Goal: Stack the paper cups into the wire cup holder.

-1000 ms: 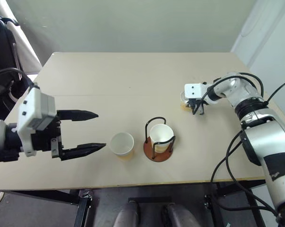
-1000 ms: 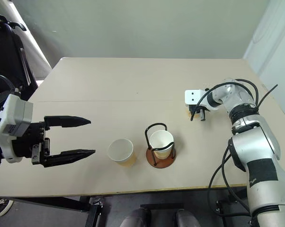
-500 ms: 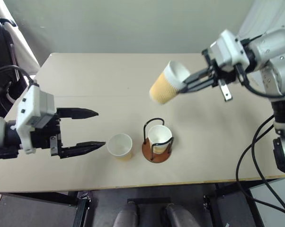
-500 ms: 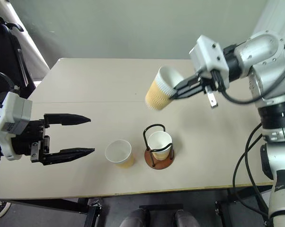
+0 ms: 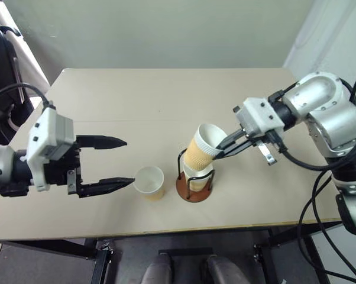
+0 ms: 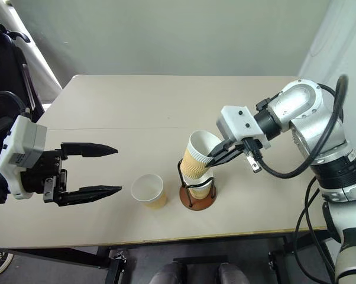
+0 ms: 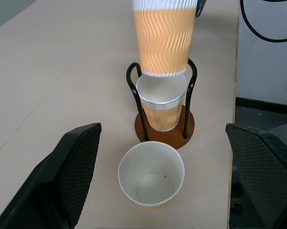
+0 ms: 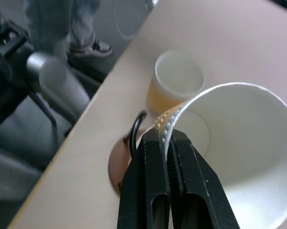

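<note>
My right gripper (image 5: 219,152) is shut on the rim of a paper cup (image 5: 203,148), one finger inside and one outside, as the right wrist view shows at the pinch (image 8: 165,138). That cup hangs tilted just above the wire cup holder (image 5: 193,190), its bottom between the black loops. Another paper cup (image 7: 161,100) sits upright inside the holder. A third paper cup (image 5: 150,180) stands on the table just left of the holder. My left gripper (image 5: 129,161) is open, hovering left of that loose cup with nothing between its fingers (image 7: 72,162).
The beige table (image 5: 166,100) has bare room behind and to the right of the holder. A black chair (image 5: 0,59) stands off the table's left side. In the right wrist view a person's legs and shoe (image 8: 86,28) show past the table edge.
My right gripper took the cup from the table's right side, lifted it high, then swung it left and down over the holder. The left gripper stayed still and open.
</note>
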You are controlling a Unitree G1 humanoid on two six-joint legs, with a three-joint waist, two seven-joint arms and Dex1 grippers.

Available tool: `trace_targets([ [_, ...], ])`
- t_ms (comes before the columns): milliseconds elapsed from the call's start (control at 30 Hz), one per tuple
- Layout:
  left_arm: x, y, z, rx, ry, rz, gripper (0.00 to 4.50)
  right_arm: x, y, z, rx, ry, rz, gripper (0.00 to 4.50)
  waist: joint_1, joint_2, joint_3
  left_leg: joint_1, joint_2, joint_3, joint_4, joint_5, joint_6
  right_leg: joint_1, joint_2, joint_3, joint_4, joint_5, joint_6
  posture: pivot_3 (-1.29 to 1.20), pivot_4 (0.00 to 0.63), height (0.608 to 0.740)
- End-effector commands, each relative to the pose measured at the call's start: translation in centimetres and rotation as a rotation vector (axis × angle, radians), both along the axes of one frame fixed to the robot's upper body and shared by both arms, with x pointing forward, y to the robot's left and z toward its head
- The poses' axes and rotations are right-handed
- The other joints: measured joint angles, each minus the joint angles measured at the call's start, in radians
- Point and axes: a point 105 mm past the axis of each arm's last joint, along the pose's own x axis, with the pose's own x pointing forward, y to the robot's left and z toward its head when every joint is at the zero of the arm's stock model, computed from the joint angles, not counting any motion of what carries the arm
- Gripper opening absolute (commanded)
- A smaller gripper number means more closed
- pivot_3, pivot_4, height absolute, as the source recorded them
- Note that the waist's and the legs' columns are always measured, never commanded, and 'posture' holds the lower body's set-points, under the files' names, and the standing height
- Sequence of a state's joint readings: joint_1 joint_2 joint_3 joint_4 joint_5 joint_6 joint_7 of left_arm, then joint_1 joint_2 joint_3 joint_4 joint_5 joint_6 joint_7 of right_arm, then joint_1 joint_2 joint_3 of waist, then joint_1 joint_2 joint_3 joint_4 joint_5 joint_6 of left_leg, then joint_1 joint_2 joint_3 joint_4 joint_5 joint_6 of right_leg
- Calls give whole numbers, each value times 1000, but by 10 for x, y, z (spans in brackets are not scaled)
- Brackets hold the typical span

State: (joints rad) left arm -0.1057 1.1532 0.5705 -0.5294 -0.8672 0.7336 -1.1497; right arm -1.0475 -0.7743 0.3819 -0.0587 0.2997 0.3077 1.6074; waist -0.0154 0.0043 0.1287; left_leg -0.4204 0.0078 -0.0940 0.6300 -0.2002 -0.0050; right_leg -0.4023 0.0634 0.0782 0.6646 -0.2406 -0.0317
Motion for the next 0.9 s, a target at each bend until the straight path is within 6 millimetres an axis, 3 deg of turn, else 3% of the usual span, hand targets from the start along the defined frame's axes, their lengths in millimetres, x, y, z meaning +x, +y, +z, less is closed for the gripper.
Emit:
trace_targets([
  [33,-4,-1,8,15,-45,2,4500,4,-1,-4,-36,-41,-4,50,0,0,0,0,0,0,0,0,0,0,0,0,0,0,0,0,150,740],
  [167,-4,0,7,21,-44,10,4500,3,-2,-7,-50,-32,5,50,0,0,0,0,0,0,0,-1,0,0,0,0,0,0,0,0,150,740],
  [233,-3,1,7,25,-43,17,4500,5,-4,-10,-63,-32,2,420,0,0,0,0,0,0,0,-1,0,0,1,0,0,0,0,0,150,740],
  [500,-1,3,7,31,-41,18,4500,12,-6,-10,-59,-54,-22,3102,0,0,0,0,1,0,0,-1,0,0,1,0,0,0,0,0,150,740],
  [600,-4,2,4,64,-22,-19,4500,12,-9,-1,-3,-39,-64,4163,0,0,0,0,1,0,0,-1,0,0,1,0,0,0,0,0,150,740],
  [633,-6,1,4,87,-12,-41,4500,12,-14,10,71,-1,-98,4483,0,0,0,0,1,0,0,-1,0,0,1,0,0,0,0,0,150,740],
  [733,-11,-1,0,166,31,-125,4500,1,-49,60,425,204,-177,4483,10,0,0,-2,1,0,0,-1,0,0,1,0,-1,0,0,0,150,740],
  [833,-9,3,-15,286,84,-170,4500,-21,-100,79,622,337,-229,4483,32,-4,-2,-3,0,0,0,-1,0,0,1,1,-3,-2,-1,0,150,740],
  [900,-4,8,-28,374,113,-197,4500,-37,-117,96,734,334,-257,4483,35,-4,-2,-1,0,0,2,-5,-1,3,0,2,-3,-7,-5,0,150,740],
])
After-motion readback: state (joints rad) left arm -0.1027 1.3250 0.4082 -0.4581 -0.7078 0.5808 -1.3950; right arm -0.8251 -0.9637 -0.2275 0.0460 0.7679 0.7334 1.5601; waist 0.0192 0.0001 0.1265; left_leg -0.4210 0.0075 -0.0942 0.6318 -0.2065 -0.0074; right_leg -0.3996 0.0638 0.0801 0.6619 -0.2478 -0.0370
